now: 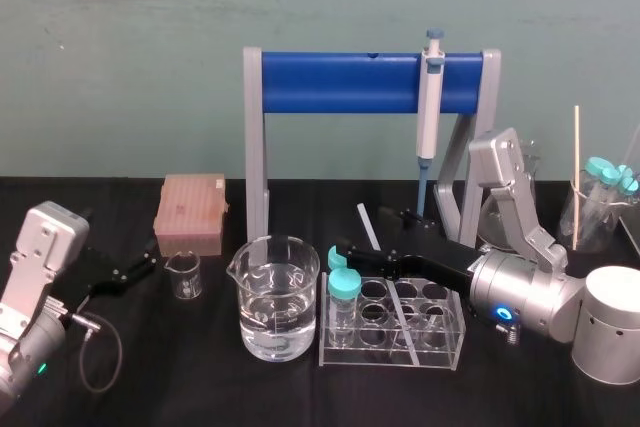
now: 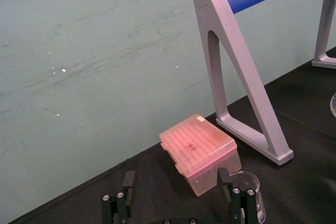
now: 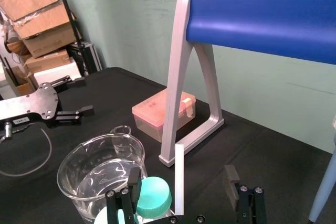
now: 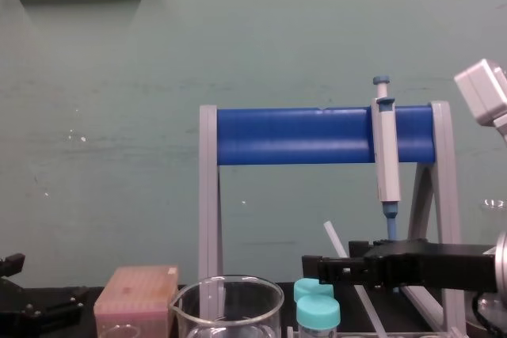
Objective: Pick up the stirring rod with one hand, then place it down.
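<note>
The right tool (image 1: pixel 364 231) was open, its fingers on either side of the stirring rod (image 3: pixel 179 187). The rod leaned tilted over the tube rack (image 1: pixel 440 351). The left tool (image 1: pixel 135 269) rested open on the worktop (image 1: pixel 200 379).

stirring rod (image 1: pixel 368 227) slants over the tube rack (image 1: pixel 400 356), beaker (image 1: pixel 279 297) left, pipette stand (image 1: pixel 340 82) behind.

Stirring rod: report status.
Right gripper open, straddling stirring rod, no grip yet. Rod leans in tube rack. Left gripper parked open, far left. Teal-capped tubes close beside it.
</note>
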Motion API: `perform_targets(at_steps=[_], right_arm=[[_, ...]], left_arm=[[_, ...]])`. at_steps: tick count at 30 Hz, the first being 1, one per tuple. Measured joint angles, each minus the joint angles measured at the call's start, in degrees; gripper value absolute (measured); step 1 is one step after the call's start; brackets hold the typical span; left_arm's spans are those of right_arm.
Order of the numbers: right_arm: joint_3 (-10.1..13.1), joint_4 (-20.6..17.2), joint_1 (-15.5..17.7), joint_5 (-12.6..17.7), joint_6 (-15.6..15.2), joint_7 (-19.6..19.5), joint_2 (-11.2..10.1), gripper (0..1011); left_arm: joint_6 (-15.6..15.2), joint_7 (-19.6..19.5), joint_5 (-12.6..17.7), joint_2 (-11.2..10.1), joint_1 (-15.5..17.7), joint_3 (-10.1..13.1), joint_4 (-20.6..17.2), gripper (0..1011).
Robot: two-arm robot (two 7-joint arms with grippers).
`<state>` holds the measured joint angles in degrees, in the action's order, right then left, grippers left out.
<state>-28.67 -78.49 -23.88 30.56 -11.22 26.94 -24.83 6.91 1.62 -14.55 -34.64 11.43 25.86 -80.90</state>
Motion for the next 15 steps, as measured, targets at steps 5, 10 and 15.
perform_targets(at_steps=[5, 10, 15], right_arm=[[-0.4, 1.0, -0.6, -0.9, 0.1, 0.1, 0.6, 1003], [-0.6, 1.2, -0.8, -1.8, 0.8, 0.2, 0.8, 1003], [-0.6, 1.2, -0.8, -1.9, 1.0, 0.2, 0.9, 1003]], left_arm=[[0.0, 0.0, 0.0, 0.0, 0.0, 0.0, 0.0, 1000], [0.0, 0.0, 0.0, 0.0, 0.0, 0.0, 0.0, 1000], [0.0, 0.0, 0.0, 0.0, 0.0, 0.0, 0.0, 1000]])
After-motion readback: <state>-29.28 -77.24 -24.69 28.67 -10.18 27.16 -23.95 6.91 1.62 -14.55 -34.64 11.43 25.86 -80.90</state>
